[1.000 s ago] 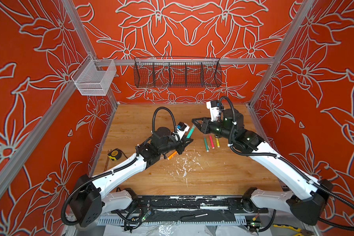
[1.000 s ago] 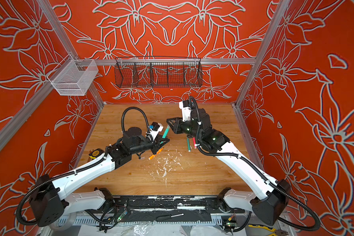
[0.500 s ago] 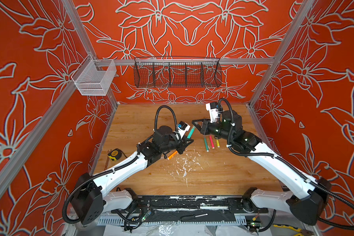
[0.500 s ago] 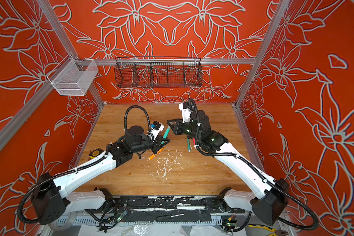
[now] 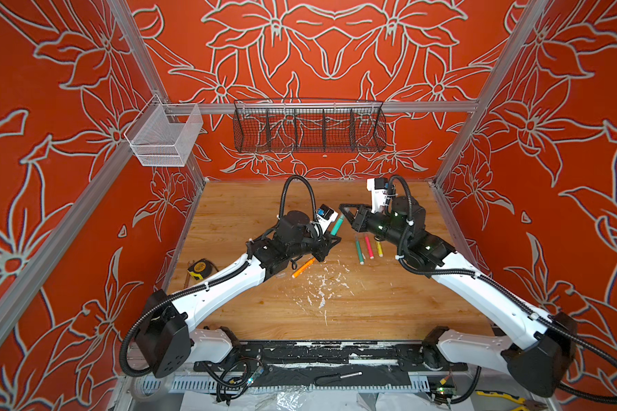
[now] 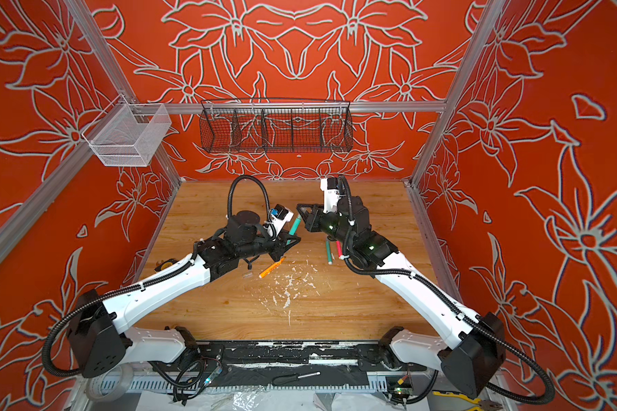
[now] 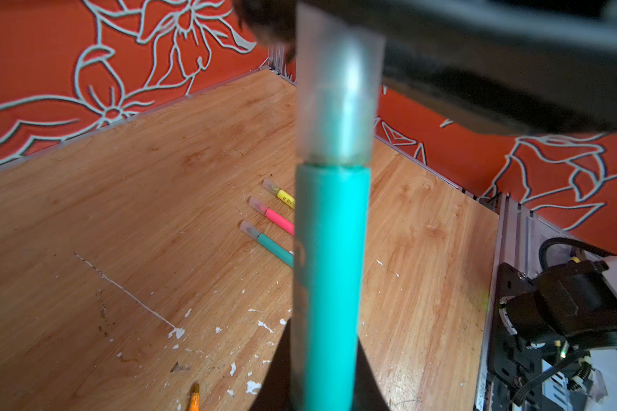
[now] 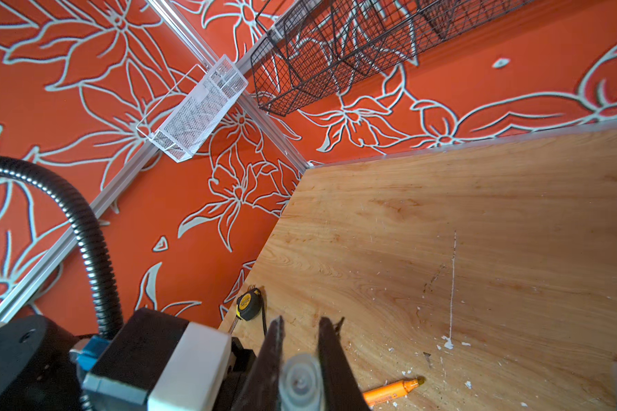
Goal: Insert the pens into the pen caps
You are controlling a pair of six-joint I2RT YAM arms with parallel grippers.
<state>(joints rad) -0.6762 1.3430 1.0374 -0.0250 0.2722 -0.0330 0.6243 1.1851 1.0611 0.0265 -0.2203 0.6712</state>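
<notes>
Two containers hang on the walls. The white mesh basket (image 5: 164,137) hooks onto the left wall's rail, and we see its mesh floor through the sides. The black wire basket (image 5: 309,128) hangs from the back rail, split by dividers into several compartments; the wall's flower pattern shows through each.

Above the wooden table (image 5: 236,220) the left gripper (image 5: 330,241) is pressed tight on the held teal pen (image 5: 337,226), which stands tilted, clear of the surface. A clear pen cap (image 7: 337,89) sits over its upper end, and the right gripper (image 8: 301,341) pinches that cap from both sides.

On the table, right of the grippers in a top view, three pens lie side by side, near but apart: the second teal pen (image 5: 359,251), the pink pen (image 5: 369,247) and the yellow pen (image 5: 379,249). The left wrist view shows fitted caps (image 7: 250,229) on their far ends. The orange pen (image 5: 303,267) lies bare-tipped just below the left gripper in both top views, with a loose cap (image 6: 247,274) near it, not touching.

White paint flecks (image 5: 321,288) scatter across the middle of the wood, and a yellow tape measure (image 5: 201,266) rests at its left edge. Around us the walls are orange-red with pale flower outlines, framed by aluminium rails (image 5: 335,106).
</notes>
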